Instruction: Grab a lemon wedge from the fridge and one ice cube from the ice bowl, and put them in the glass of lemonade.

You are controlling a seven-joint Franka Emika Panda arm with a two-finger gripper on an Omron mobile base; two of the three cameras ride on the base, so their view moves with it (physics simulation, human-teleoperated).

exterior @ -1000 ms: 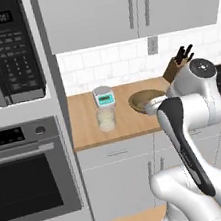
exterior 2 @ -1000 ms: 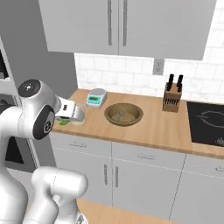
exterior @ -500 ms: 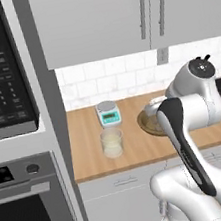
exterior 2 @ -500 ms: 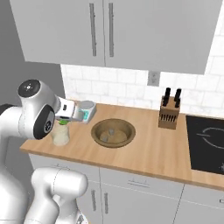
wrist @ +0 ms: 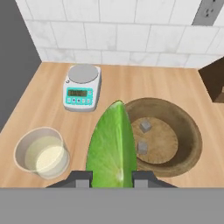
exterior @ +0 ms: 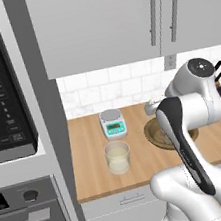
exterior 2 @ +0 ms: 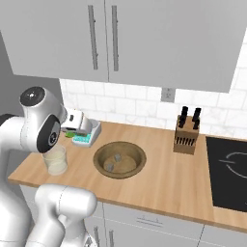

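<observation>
Glossy pointed lemon wedge in pincer

From behind the arm's left, we look forward and down at the bench, with the oven column at our left edge. From behind its right, we face the same bench; both views share the white scale, the glass of lemonade and the ice bowl. Riding the hand, we look steeply down from close above those three.
</observation>
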